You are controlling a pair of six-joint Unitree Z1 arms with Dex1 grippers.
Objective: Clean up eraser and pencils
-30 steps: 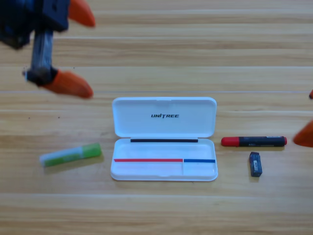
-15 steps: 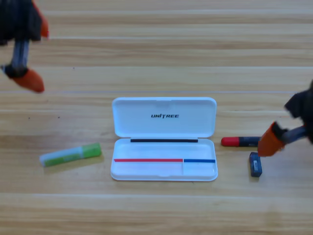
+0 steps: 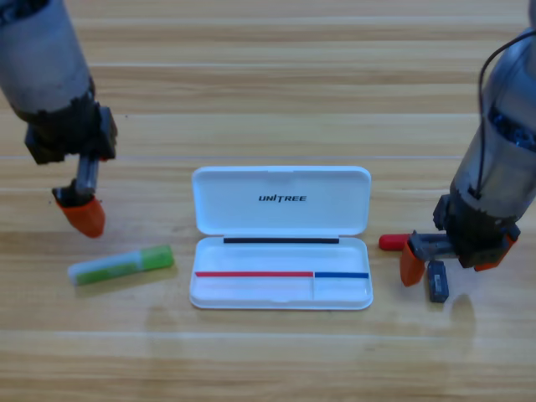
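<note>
The light green pencil [image 3: 121, 265] lies flat on the table, left of the white case [image 3: 280, 201]. My left gripper [image 3: 83, 215] points down just above and left of it, a little apart from it. The red-and-black pencil [image 3: 390, 242] lies right of the case; only its red end shows, because my right gripper [image 3: 452, 260] covers the black body. The small dark eraser [image 3: 437, 281] lies just below that pencil. The right gripper is open, one orange jaw left of the eraser and the other to its upper right.
The white case lies open in the middle of the table, lid folded back and printed UNITREE, with its tray [image 3: 251, 289] toward the front. Both grey arms reach down from the upper corners.
The left gripper came down, toward the green pencil. The right arm swung in from the right edge and now stands over the red-and-black pencil and the eraser.
</note>
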